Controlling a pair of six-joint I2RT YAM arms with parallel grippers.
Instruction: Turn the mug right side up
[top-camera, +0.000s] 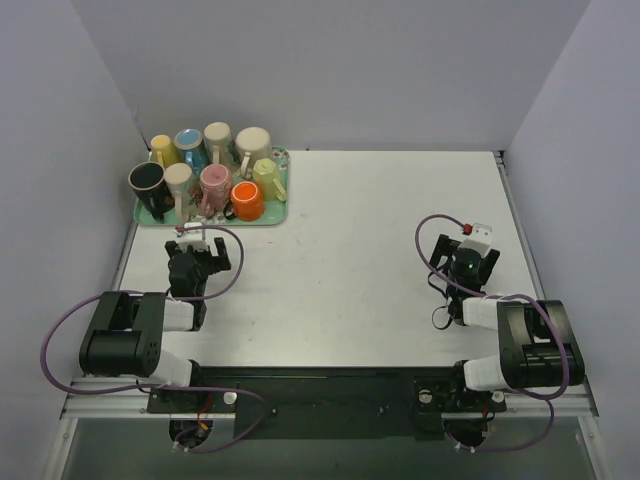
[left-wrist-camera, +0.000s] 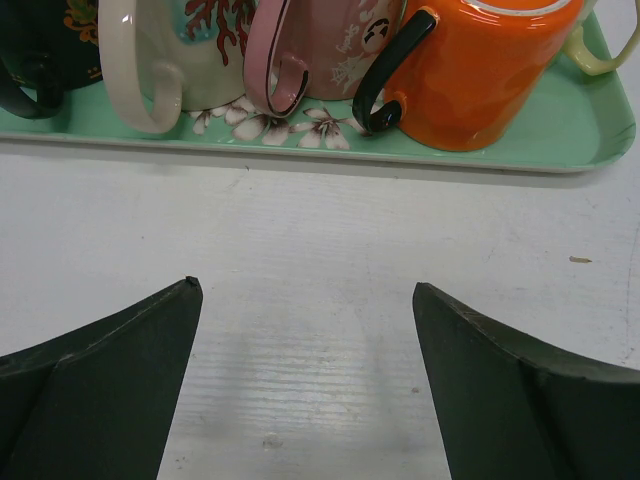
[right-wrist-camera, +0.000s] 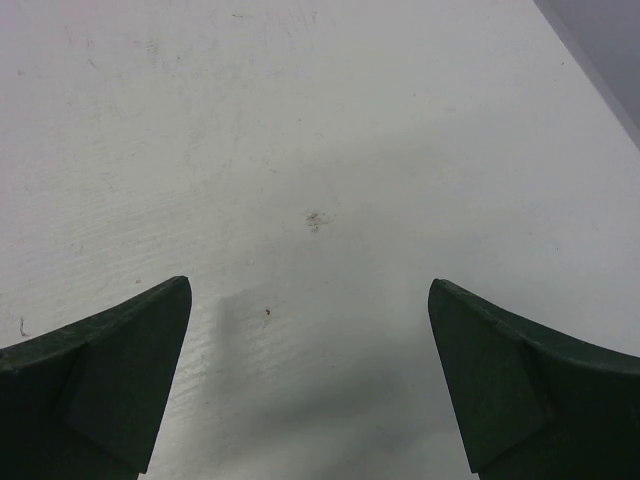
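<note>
Several mugs stand on a green tray (top-camera: 280, 215) at the far left. The orange mug (top-camera: 247, 200) with a black handle is at the tray's near right corner. Its top looks flat and closed, so it seems to stand mouth down. In the left wrist view the orange mug (left-wrist-camera: 490, 70), a pink mug (left-wrist-camera: 330, 40) and a white mug (left-wrist-camera: 150, 60) stand along the tray's near rim (left-wrist-camera: 560, 135). My left gripper (top-camera: 197, 242) (left-wrist-camera: 305, 290) is open and empty, just short of the tray. My right gripper (top-camera: 466, 243) (right-wrist-camera: 310, 290) is open and empty over bare table at the right.
A black mug (top-camera: 147, 180) with its mouth up stands at the tray's near left. Yellow, blue and cream mugs fill the back row. Grey walls close the left, back and right sides of the white table (top-camera: 380, 260).
</note>
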